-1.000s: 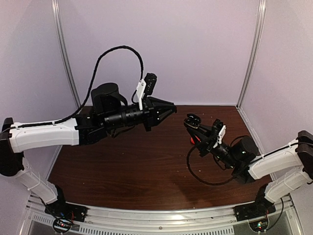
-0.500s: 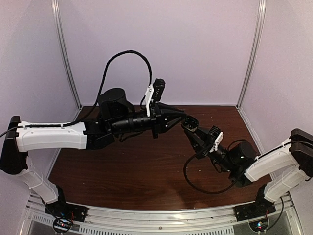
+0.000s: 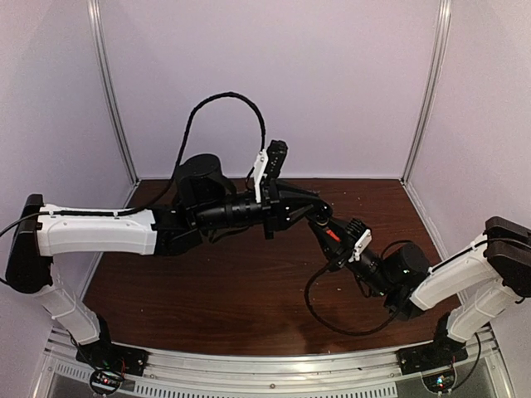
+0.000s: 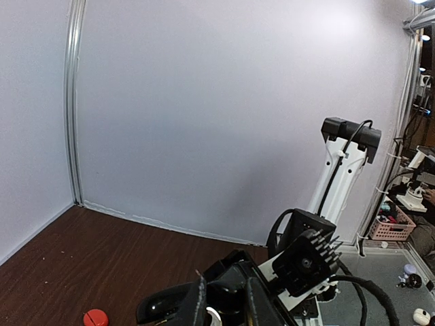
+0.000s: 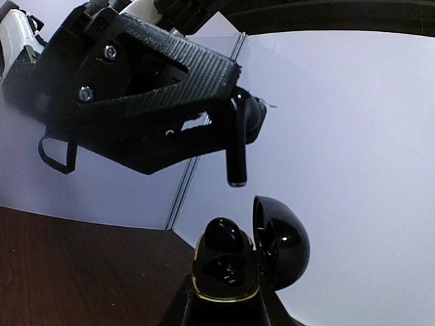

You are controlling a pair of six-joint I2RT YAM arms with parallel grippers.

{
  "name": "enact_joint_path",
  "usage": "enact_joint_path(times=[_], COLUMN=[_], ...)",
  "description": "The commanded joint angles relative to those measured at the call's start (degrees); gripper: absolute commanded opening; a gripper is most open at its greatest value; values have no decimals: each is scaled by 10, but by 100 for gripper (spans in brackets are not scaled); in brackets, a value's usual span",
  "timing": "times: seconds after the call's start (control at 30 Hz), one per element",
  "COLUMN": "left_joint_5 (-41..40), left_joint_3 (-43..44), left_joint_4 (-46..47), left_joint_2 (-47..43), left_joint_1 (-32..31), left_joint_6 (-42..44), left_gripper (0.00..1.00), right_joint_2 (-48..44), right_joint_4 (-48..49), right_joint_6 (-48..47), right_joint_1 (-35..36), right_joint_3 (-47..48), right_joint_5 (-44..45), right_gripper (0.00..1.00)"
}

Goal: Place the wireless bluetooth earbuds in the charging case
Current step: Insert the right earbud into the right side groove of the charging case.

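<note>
Within the last second the left arm has swung to the right and the right arm has stayed nearly still. The left end effector and the right end effector now meet above the middle of the bench, where before they were a little apart. The left end effector is clenched on a black earbud, whose stem points down. The right end effector is clenched around the charging case and holds it up in the air, with the lid open and tipped back. In the right wrist view the earbud hangs just above the case and does not yet touch it. One well seems already filled by a rounded black shape, but I cannot be sure. For the task, I judge that the approach is nearly finished. What remains is to align the stem with the free well, lower it a little, and then release.
</note>
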Motion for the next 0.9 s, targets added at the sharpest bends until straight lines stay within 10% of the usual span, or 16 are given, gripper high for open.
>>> enact_joint_path(times=[0.0,0.87], left_joint_5=[11,-3], left_joint_3=[2,-16], left_joint_4=[42,50], left_joint_2=[14,34], left_joint_1=[-2,-3], left_joint_6=[-10,-9], left_gripper=[9,8], right_joint_2=[5,8], right_joint_4=[61,89], right_joint_6=[-1,23], right_joint_1=[8,26], right_joint_3=[13,15], right_joint_5=[38,50], right_gripper=[0,0])
